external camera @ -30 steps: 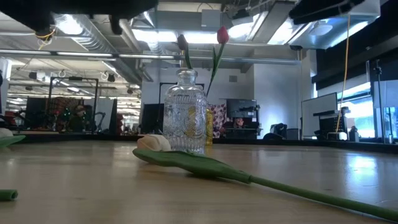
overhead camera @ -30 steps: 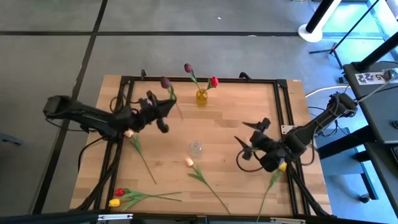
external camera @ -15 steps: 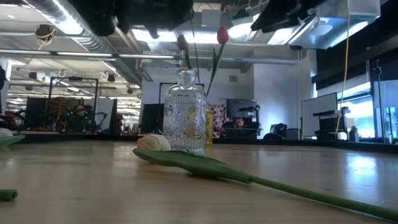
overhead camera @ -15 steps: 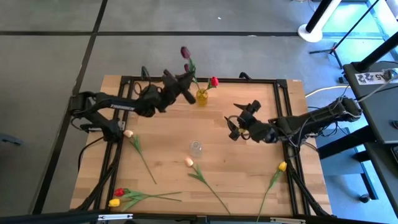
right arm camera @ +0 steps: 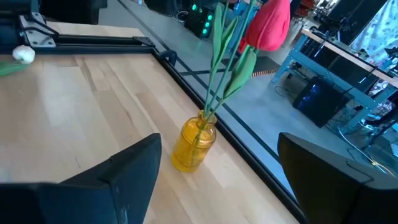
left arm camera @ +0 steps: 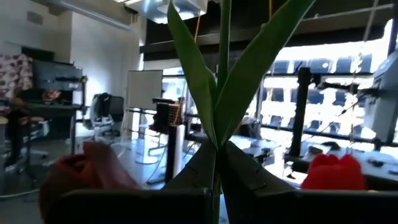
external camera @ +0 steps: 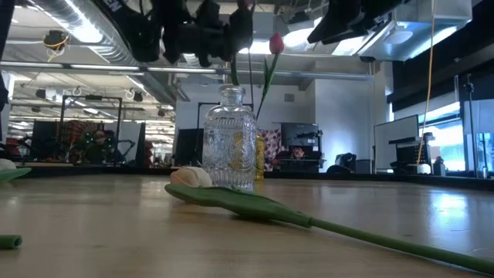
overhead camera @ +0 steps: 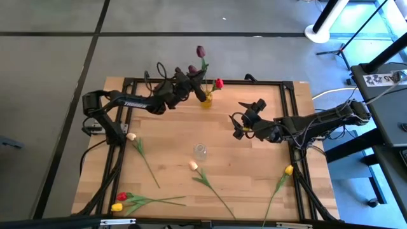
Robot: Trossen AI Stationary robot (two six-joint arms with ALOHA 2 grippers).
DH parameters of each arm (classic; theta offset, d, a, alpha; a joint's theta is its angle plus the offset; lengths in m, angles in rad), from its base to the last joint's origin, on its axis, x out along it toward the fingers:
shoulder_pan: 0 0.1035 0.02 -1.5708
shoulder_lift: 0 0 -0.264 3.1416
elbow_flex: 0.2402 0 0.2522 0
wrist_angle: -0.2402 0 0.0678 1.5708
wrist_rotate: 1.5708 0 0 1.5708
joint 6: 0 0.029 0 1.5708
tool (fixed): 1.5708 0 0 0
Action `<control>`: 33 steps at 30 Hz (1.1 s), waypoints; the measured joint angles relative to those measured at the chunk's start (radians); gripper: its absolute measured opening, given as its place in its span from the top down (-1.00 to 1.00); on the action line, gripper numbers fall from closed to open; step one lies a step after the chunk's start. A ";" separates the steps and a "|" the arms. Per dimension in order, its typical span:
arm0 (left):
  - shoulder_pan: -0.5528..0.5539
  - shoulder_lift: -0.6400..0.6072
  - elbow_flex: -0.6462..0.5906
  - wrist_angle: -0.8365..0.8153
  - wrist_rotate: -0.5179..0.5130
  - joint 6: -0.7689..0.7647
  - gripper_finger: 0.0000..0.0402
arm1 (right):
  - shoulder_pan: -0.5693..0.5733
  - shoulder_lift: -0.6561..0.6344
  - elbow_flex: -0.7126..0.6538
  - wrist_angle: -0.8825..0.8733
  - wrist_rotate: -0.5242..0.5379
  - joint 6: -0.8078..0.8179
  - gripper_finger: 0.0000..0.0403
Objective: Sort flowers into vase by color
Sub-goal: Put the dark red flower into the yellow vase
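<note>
My left gripper [overhead camera: 193, 79] is at the table's far edge, just left of the yellow vase [overhead camera: 206, 100], shut on a dark purple tulip [overhead camera: 201, 51] that stands upright. The vase holds a second purple tulip [overhead camera: 192, 69] and a red tulip [overhead camera: 219, 83] by their stems. My right gripper [overhead camera: 237, 122] hangs open and empty to the right of the vase, which faces it in the right wrist view [right arm camera: 194, 143]. A clear glass vase [overhead camera: 200, 151] stands at mid-table. My left gripper pinches the purple tulip's stem [left arm camera: 217, 163] between its two fingers, just below where the leaves [left arm camera: 205, 93] branch off. The fingers come level from the table's left, across the stem. The tulip stands upright with its head above the gripper; its lower end is hidden.
Loose tulips lie on the table: a peach one [overhead camera: 193, 165] near the clear vase, a pale one [overhead camera: 131, 136] at the left, a red [overhead camera: 121, 196] and a yellow [overhead camera: 116, 207] at the near left corner, a yellow [overhead camera: 289, 170] at the right. A black frame [overhead camera: 289, 102] edges the table.
My left gripper has carried the purple tulip from the table's left toward the far edge and right, up to the yellow vase; the tulip has come upright. My right gripper has gone from beside the yellow tulip toward the far edge and left, near the vase.
</note>
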 joint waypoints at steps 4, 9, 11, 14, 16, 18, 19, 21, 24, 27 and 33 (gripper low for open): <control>0.005 0.001 0.000 -0.005 0.006 0.007 0.95 | 0.000 0.000 0.000 0.011 0.001 0.000 -0.58; 0.007 0.014 0.000 -0.004 0.063 0.037 0.95 | 0.000 0.000 0.000 0.011 0.005 0.018 -0.58; 0.009 0.019 0.000 -0.007 0.082 0.024 0.95 | 0.000 0.000 0.000 0.011 0.006 0.021 -0.58; 0.016 0.048 0.000 -0.001 0.076 0.026 0.95 | 0.000 0.000 0.000 0.011 0.001 0.022 -0.58; 0.019 0.070 0.000 -0.003 0.071 0.027 0.95 | 0.000 0.000 0.000 0.010 -0.014 0.022 -0.58; 0.025 0.077 0.000 -0.003 0.061 0.036 0.95 | 0.000 0.000 0.000 0.010 -0.032 0.022 -0.58; 0.029 0.078 0.000 -0.004 0.060 0.036 0.95 | 0.000 0.000 0.000 0.010 -0.036 0.022 -0.58; 0.035 0.081 0.000 -0.035 0.065 0.018 0.95 | 0.001 0.000 0.000 0.010 -0.042 0.022 -0.58; 0.034 0.083 0.002 -0.103 0.088 -0.005 0.91 | 0.001 0.000 0.000 0.010 -0.044 0.022 -0.58; 0.033 0.083 0.038 -0.252 0.098 -0.032 0.79 | 0.000 0.000 0.000 0.010 -0.044 0.021 -0.58; 0.034 0.055 0.156 -0.600 0.097 -0.052 0.53 | 0.001 0.000 0.000 0.007 -0.070 0.030 -0.58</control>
